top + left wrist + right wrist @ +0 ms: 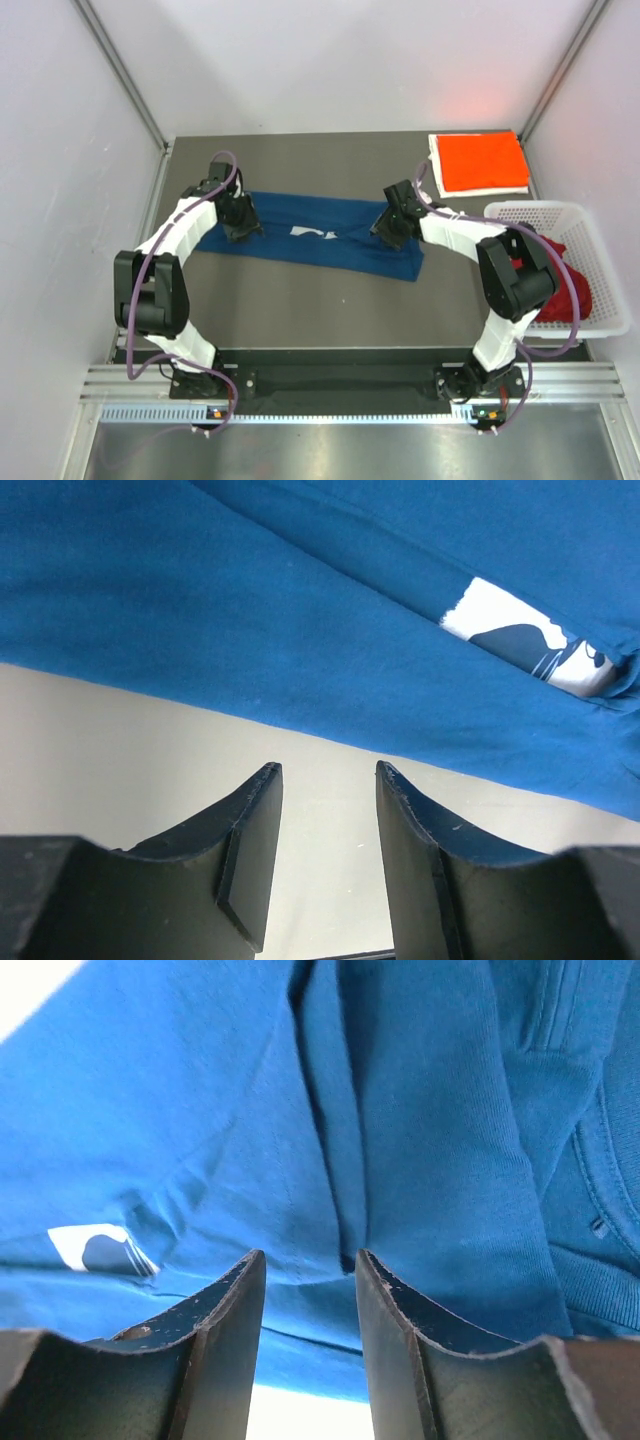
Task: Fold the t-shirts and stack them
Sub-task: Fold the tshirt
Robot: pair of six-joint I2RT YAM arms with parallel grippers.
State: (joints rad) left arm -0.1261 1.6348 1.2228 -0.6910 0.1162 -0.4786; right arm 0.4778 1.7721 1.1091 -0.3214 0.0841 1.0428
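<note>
A navy blue t-shirt (320, 240) with a small white chest print lies folded into a long strip across the table's middle. My left gripper (242, 228) is open and empty over its left end; in the left wrist view the gripper (328, 775) hovers over bare table just beside the shirt's edge (300, 630). My right gripper (392, 232) is open over the shirt's right end; in the right wrist view the gripper (308, 1260) stands right above the blue cloth (400, 1140), nothing between the jaws. A folded orange-red t-shirt (483, 162) lies at the back right. A dark red t-shirt (565, 285) lies in the basket.
A white plastic lattice basket (555, 213) stands at the right edge of the table. White walls close in the table (300, 310) on the left, back and right. The arms' base rail runs along the near edge.
</note>
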